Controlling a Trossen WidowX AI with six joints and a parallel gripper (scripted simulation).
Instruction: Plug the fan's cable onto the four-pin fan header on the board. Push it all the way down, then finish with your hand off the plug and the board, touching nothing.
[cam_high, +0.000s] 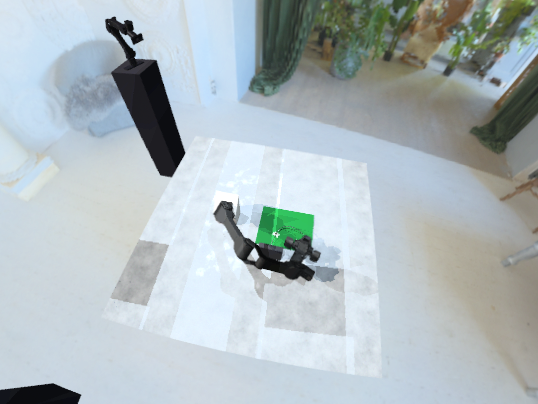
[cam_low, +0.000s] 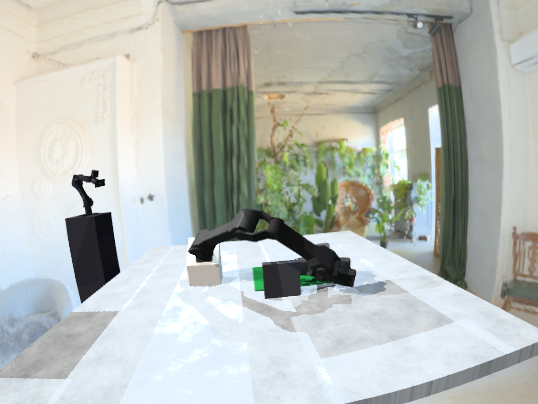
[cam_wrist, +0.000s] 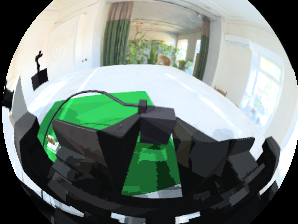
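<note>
The green board (cam_high: 295, 217) (cam_low: 258, 277) (cam_wrist: 125, 100) lies flat on the table. My gripper (cam_high: 302, 246) (cam_wrist: 157, 118) is over the board's near right part in the top view, tilted. It is shut on a dark, block-shaped plug (cam_wrist: 158, 124), which sits between the fingertips in the wrist view. A thin black cable (cam_wrist: 92, 91) (cam_high: 291, 228) arcs from the plug across the board to the left. A small white part (cam_high: 276, 234) (cam_wrist: 51, 143) shows on the board; its kind is too small to tell. The four-pin header cannot be made out, nor whether the plug touches the board.
A dark block (cam_high: 270, 250) (cam_low: 281, 280) stands at the board's near edge, beside the arm. The arm's pale base block (cam_low: 204, 273) stands left of the board. A second small arm (cam_high: 120, 37) (cam_low: 88, 192) stands on a black pillar (cam_high: 152, 117) (cam_low: 93, 250) off the table.
</note>
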